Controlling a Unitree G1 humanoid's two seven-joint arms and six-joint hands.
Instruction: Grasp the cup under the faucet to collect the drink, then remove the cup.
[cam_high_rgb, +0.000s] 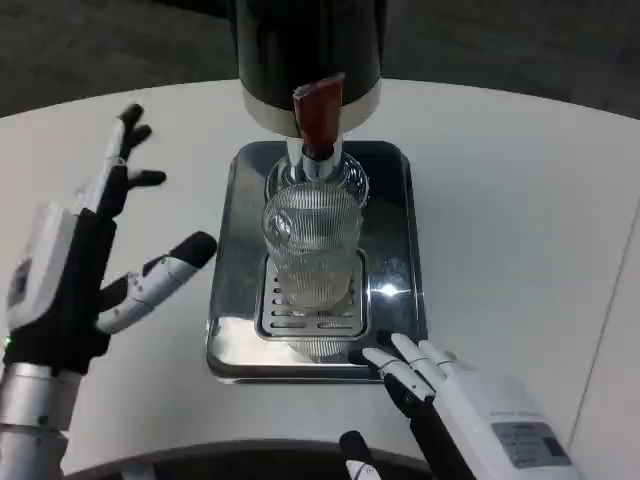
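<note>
**Cup stood under the faucet, both hands free**

Nearest you, the right hand (440, 385) sat low at the front of the bench (520, 220), its fingers (408, 352) spread and holding nothing, their tips at the front right corner of the steel drip tray (395, 200); you could not tell whether they touched it. To your left, the left hand (85, 270) was raised beside the tray with its fingers (125, 150) splayed wide and empty, thumb pointing toward the cup but clear of it. Farther in, the ribbed clear cup (310, 245) stood upright on the tray's slotted grate (312, 318), directly below the faucet (318, 155) with its reddish lever (320, 108). Behind that rose the dark dispenser (300, 40).
</note>
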